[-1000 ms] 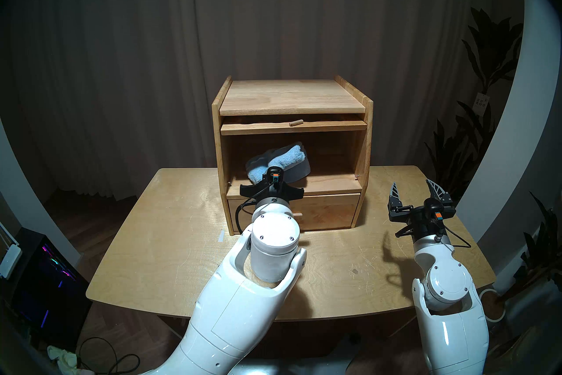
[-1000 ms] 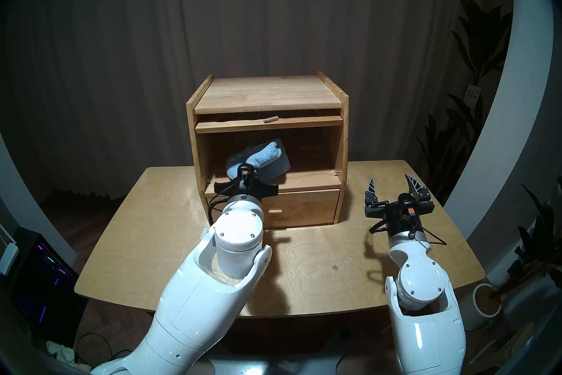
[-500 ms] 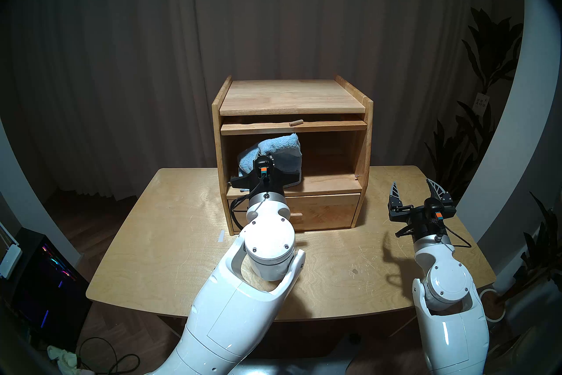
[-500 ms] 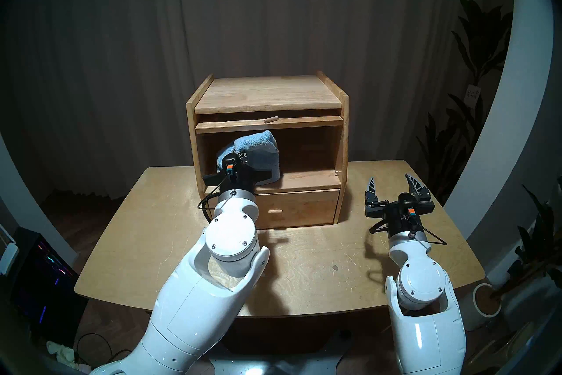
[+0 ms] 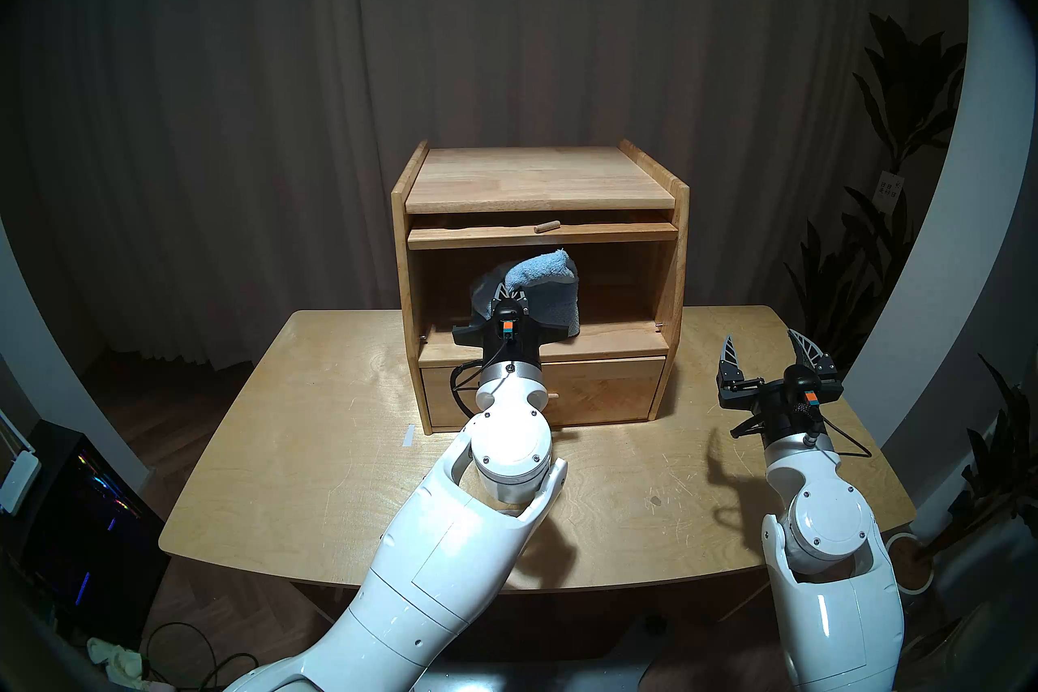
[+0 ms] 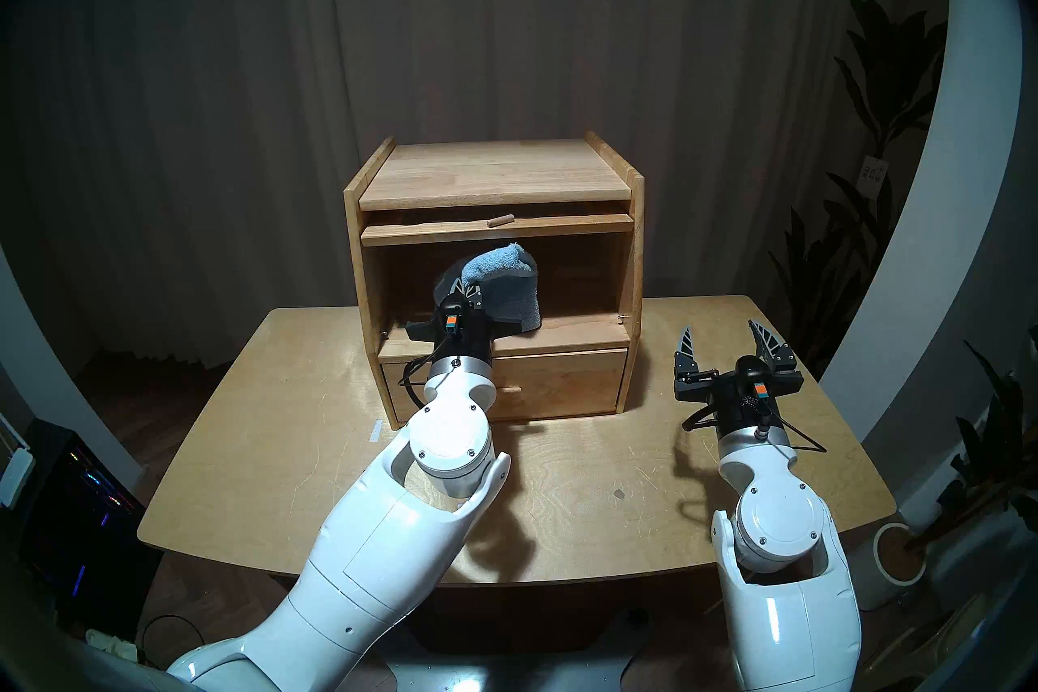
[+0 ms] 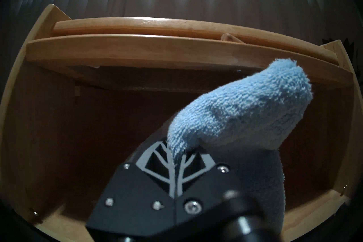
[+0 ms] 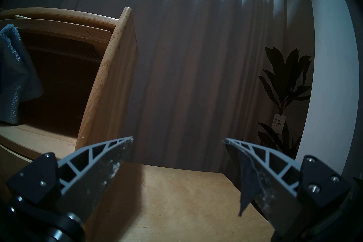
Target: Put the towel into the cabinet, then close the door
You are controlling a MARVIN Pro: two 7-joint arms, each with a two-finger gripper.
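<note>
The left gripper [image 5: 508, 293] is pinched on the towel [image 5: 542, 267], and both are seen inside the mouth of the cabinet [image 5: 539, 185], left of its middle. A fold of the towel rises close under the door [image 5: 542, 235], which is slid back flat beneath the cabinet top with its front edge and peg knob [image 5: 546, 226] showing. Open room is left right of the towel up to the cabinet's right wall. The right gripper [image 5: 772, 348] is held spread above the table [image 5: 314, 449], right of the cabinet and apart from it.

In the other head view, the towel [image 6: 497, 265] is seen hanging down to the cabinet's compartment floor.

From the left wrist, the fingers [image 7: 157, 163] are seen pressed together on the towel [image 7: 239, 110], its tip just below the door's edge [image 7: 137, 49].

From the right wrist, the spread fingers [image 8: 106, 159] are seen beside the cabinet's right front edge [image 8: 110, 70], with bare table ahead.
</note>
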